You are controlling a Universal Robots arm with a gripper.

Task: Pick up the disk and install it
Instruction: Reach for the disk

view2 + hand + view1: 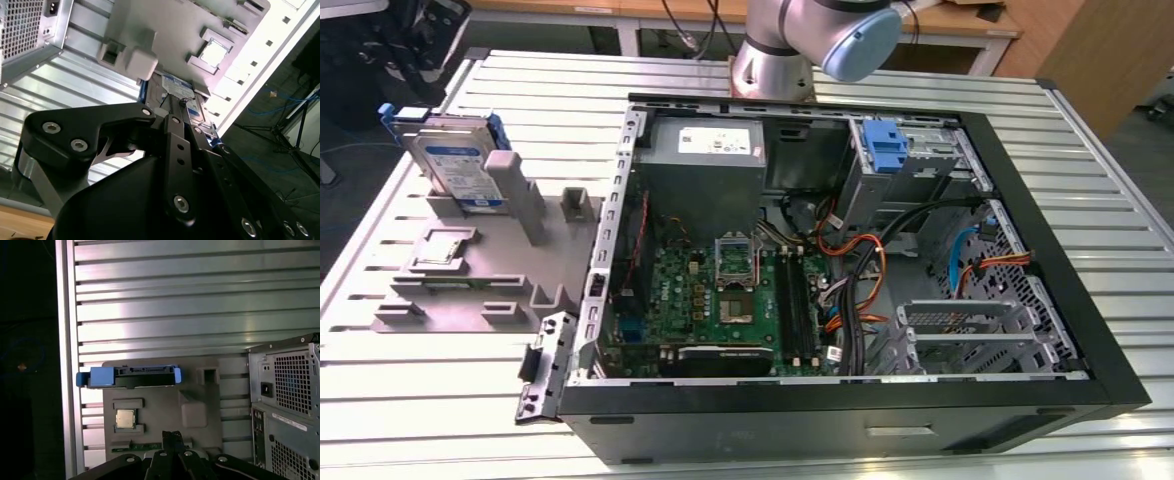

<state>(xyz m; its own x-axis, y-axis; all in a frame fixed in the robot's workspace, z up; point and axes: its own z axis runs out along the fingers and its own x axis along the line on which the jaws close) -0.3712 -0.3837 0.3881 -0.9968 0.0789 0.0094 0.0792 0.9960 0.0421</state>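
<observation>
The disk (454,160) stands on edge in a grey holder (467,290) on the slatted table, at the exterior view's left, beside the open computer case. Its white-and-blue label faces outward and blue rails run along its edges. In the first wrist view the disk (127,377) shows edge-on, with my gripper (172,436) well above the holder (160,405) and apart from the disk. In the second wrist view my gripper (177,102) points toward the disk (175,87). The fingers are shut with nothing between them.
The open computer case (841,400) takes up the middle and right of the table, with a power supply (700,145) and a drive cage with a blue bracket (887,145) at its far side. A processor chip (125,418) lies in the holder. The arm's base (774,60) stands behind the case.
</observation>
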